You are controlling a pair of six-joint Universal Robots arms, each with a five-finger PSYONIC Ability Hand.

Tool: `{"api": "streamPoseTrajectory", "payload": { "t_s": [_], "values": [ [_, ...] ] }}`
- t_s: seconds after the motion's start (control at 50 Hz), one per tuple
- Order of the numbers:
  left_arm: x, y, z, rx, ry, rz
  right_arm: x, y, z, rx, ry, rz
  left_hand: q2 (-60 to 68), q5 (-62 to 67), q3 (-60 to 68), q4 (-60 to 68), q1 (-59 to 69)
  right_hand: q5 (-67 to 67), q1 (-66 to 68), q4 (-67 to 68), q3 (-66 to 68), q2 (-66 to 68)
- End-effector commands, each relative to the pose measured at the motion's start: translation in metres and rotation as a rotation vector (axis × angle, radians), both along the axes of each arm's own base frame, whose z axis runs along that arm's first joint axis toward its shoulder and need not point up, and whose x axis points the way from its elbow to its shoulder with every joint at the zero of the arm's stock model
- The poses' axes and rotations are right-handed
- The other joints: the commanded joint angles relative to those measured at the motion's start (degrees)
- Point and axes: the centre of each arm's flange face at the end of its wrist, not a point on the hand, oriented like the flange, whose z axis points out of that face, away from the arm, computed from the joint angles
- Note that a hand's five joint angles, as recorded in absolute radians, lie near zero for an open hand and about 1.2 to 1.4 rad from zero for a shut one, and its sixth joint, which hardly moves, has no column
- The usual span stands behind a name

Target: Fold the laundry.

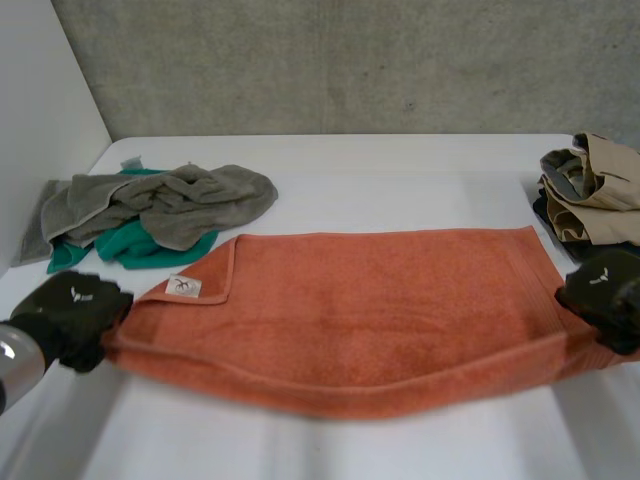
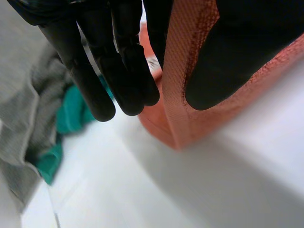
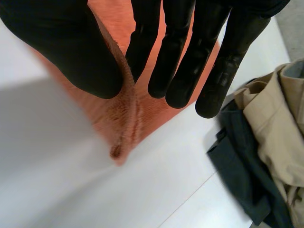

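Observation:
An orange towel lies spread across the white table, folded lengthwise, with a small white label near its left end. My left hand grips the towel's near left corner, and the cloth runs pinched between its thumb and straight fingers. At the near right corner my right hand pinches the cloth's edge between thumb and fingers. Between the two hands the front edge hangs lifted off the table.
At the back left lies a heap of grey cloth on top of green cloth. Folded beige and dark garments are piled at the right edge, close to my right hand; the same garments lie just beyond its fingertips.

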Motion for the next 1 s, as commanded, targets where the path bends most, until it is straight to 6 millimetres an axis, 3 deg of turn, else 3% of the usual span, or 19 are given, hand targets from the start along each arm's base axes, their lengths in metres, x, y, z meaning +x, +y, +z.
{"api": "streamPoseTrajectory", "payload": {
  "t_s": [0.02,0.18,0.22,0.3,0.36,0.4,0.44,0.48,0.5,0.52,0.54,0.56,0.58,0.6,0.68,0.74,0.78,1.0],
  "values": [
    [-0.028,-0.042,0.002,-0.166,0.122,-0.052,0.014,-0.038,-0.011,-0.179,-0.062,-0.001,11.18,14.65,11.51,11.09,13.81,12.60,22.86,11.70,12.10,12.41],
    [-0.038,-0.094,-0.019,-0.292,0.139,0.004,0.023,-0.090,-0.030,-0.375,-0.041,-0.035,11.18,14.65,11.51,11.09,13.81,12.60,22.86,11.70,12.10,12.41],
    [-0.039,-0.099,-0.022,-0.300,0.133,0.015,0.025,-0.098,-0.035,-0.395,-0.031,-0.043,11.18,14.65,11.51,11.09,13.81,12.60,22.86,11.70,12.10,12.41],
    [-0.045,-0.105,-0.026,-0.298,0.127,0.017,0.030,-0.104,-0.042,-0.393,-0.033,-0.031,11.18,14.65,11.51,11.09,13.81,12.60,22.86,11.70,12.10,12.41],
    [-0.047,-0.112,-0.021,-0.334,0.130,0.008,0.036,-0.107,-0.036,-0.422,-0.046,-0.017,11.18,14.65,11.51,11.09,13.81,12.60,22.86,11.70,12.10,12.41],
    [-0.049,-0.121,-0.009,-0.382,0.139,0.005,0.045,-0.119,-0.015,-0.513,-0.073,-0.006,11.18,14.65,11.51,11.09,13.81,12.60,22.86,11.70,12.10,12.41],
    [-0.054,-0.142,0.019,-0.493,0.159,0.006,0.054,-0.128,0.005,-0.605,-0.103,0.006,11.18,14.65,11.51,11.09,13.81,12.60,22.86,11.70,12.10,12.41],
    [-0.057,-0.158,0.044,-0.581,0.182,0.012,0.067,-0.142,0.047,-0.782,-0.170,0.017,11.18,14.65,11.51,11.09,13.81,12.60,22.86,11.70,12.10,12.41],
    [-0.060,-0.170,0.076,-0.687,0.211,0.026,0.069,-0.147,0.063,-0.849,-0.197,0.016,11.18,14.65,11.51,11.09,13.81,12.60,22.86,11.70,12.10,12.41],
    [-0.061,-0.175,0.094,-0.740,0.232,0.037,0.071,-0.150,0.081,-0.919,-0.228,0.016,11.18,14.65,11.51,11.09,13.81,12.60,22.86,11.70,12.10,12.41],
    [-0.060,-0.180,0.112,-0.795,0.256,0.058,0.073,-0.154,0.117,-1.054,-0.295,0.010,11.18,14.65,11.51,11.09,13.81,12.60,22.86,11.70,12.10,12.41],
    [-0.059,-0.183,0.130,-0.848,0.283,0.076,0.073,-0.153,0.135,-1.122,-0.331,0.007,11.18,14.65,11.51,11.09,13.81,12.60,22.86,11.70,12.10,12.41],
    [-0.057,-0.187,0.163,-0.952,0.355,0.115,0.072,-0.152,0.152,-1.184,-0.366,-0.001,11.18,14.65,11.51,11.09,13.81,12.60,22.86,11.70,12.10,12.41],
    [-0.055,-0.188,0.175,-0.989,0.384,0.131,0.069,-0.146,0.182,-1.285,-0.434,-0.012,11.18,14.65,11.51,11.09,13.81,12.60,22.86,11.70,12.10,12.41],
    [-0.046,-0.188,0.209,-1.110,0.517,0.163,0.066,-0.130,0.216,-1.394,-0.533,-0.012,11.18,14.65,11.51,11.09,13.81,12.60,22.86,11.70,12.10,12.41],
    [-0.043,-0.183,0.215,-1.122,0.555,0.155,0.065,-0.129,0.210,-1.357,-0.529,-0.021,11.18,14.65,11.51,11.09,13.81,12.60,22.86,11.70,12.10,12.41],
    [-0.042,-0.181,0.208,-1.095,0.551,0.160,0.065,-0.130,0.192,-1.274,-0.516,-0.026,11.18,14.65,11.51,11.09,13.81,12.60,22.86,11.70,12.10,12.41],
    [-0.048,-0.162,0.089,-0.743,0.461,0.139,0.063,-0.123,0.100,-0.973,-0.445,-0.046,11.18,14.65,11.51,11.09,13.81,12.60,22.86,11.70,12.10,12.41]
  ]
}}
